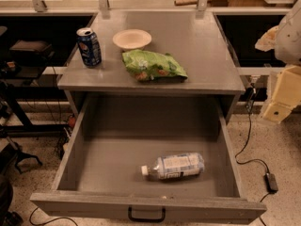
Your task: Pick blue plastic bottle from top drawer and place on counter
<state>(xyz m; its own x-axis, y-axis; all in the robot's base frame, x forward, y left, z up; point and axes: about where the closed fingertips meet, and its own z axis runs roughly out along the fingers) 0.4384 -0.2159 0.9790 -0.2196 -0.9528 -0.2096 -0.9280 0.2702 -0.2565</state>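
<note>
Top drawer [84, 205] found open; blue plastic bottle [174, 166] laid sideways inside.
Gripper [282, 95] noted at right edge, beside counter [207, 46]; it is open.

Dim, warm light falls from above: the counter [207, 46] shows a soft sheen at its far end, while the back of the drawer [117, 149] lies in its shadow. The gripper [282, 100], at the right edge, is lit a paler yellow.

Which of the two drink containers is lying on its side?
The bottle, flat in the open drawer; the can stands upright on the counter. The gripper hangs at the picture's right edge, beside the counter.
</note>
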